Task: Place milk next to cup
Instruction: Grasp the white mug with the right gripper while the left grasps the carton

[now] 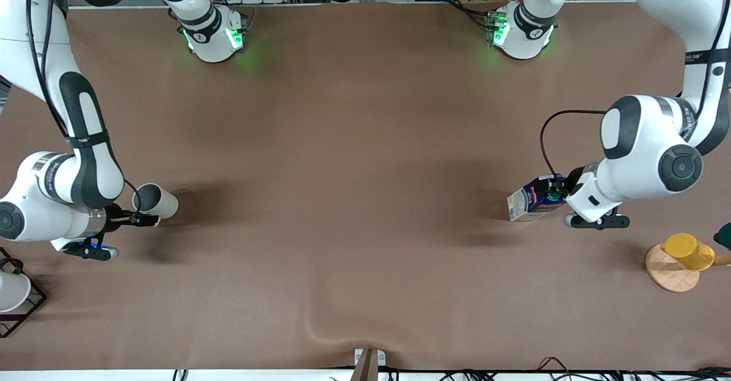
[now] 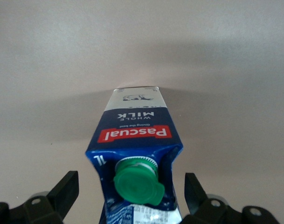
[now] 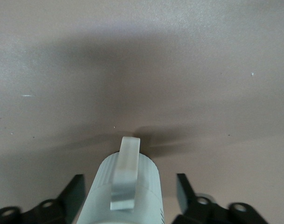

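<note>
The milk [image 1: 534,201] is a dark-blue carton with a green cap and a red label, near the left arm's end of the table. It leans in the front view, white base toward the table's middle. My left gripper [image 1: 553,193] is open around its top. In the left wrist view both fingers [image 2: 67,189] stand apart from the milk [image 2: 135,135], with a gap on each side. The cup [image 1: 155,199], a beige mug with a grey inside, is near the right arm's end. My right gripper [image 1: 148,212] is open around the cup [image 3: 125,186], whose handle shows, with gaps on both sides.
A yellow cup [image 1: 688,251] lies on a round wooden stand [image 1: 669,272] near the left arm's end. A white cup [image 1: 11,291] sits in a black wire rack [image 1: 31,304] at the right arm's end. A dark green thing [image 1: 724,235] shows at the table's edge.
</note>
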Robot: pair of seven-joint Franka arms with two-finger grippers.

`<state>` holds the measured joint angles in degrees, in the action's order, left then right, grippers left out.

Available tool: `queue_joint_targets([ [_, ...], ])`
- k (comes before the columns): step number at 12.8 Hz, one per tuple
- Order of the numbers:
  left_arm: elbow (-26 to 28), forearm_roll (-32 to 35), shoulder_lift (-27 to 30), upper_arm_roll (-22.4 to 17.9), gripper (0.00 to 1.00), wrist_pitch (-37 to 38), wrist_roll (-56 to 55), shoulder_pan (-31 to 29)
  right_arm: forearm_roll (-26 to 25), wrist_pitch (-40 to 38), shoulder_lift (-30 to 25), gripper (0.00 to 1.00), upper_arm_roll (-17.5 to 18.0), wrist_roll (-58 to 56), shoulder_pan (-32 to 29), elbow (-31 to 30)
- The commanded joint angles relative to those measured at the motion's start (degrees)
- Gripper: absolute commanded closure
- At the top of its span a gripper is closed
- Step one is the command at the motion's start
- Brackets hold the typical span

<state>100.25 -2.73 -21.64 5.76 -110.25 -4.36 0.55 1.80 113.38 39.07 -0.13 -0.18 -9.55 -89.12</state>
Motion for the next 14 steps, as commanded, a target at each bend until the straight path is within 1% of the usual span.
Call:
queue_joint_targets([
  [1, -0.5, 1.6, -1.0, 0.0, 0.00, -0.7, -0.1, 0.4, 1.1, 0.4, -0.5, 1.00, 0.5, 1.0, -0.4, -0.6],
  [3, -0.5, 2.9, -1.4, 0.0, 0.00, -0.9, 0.0, 0.5, 1.4, 0.4, -0.5, 1.00, 0.5, 1.0, -0.4, -0.6],
  [5, -0.4, 4.3, -1.4, 0.0, 0.22, -0.9, -0.1, 1.6, 1.4, 0.1, -1.0, 1.00, 0.6, 1.0, 0.1, -0.1],
  [6, -0.5, 4.6, -1.4, 0.0, 0.28, -0.9, -0.1, 1.6, 1.4, -0.2, -1.4, 1.00, 0.8, 1.1, 0.2, 0.5],
  [7, -0.5, 4.6, -1.4, 0.0, 0.32, -0.9, -0.2, 1.7, 1.5, -0.3, -1.4, 1.00, 1.0, 1.0, 0.8, 2.1],
  [9, -0.8, 4.5, -1.0, 0.0, 0.42, -0.2, -0.9, 1.3, 2.2, -0.4, -1.4, 1.00, 1.9, 5.2, 2.7, 4.3],
  [11, -1.8, 4.5, -0.3, -0.3, 0.42, 0.1, -0.9, 0.9, 2.7, -2.4, -1.4, 1.00, 2.0, 12.6, 7.2, 6.5],
  [12, -2.9, 4.5, 0.3, -0.5, 0.42, 1.7, -0.9, 0.9, 3.8, -3.2, -1.2, 1.00, 2.0, 15.5, 9.3, 7.9],
  [14, -5.5, 4.3, 1.2, -0.7, 0.42, 6.6, -1.0, 0.9, 8.6, -3.2, -0.8, 1.00, 1.9, 19.6, 15.0, 9.7],
])
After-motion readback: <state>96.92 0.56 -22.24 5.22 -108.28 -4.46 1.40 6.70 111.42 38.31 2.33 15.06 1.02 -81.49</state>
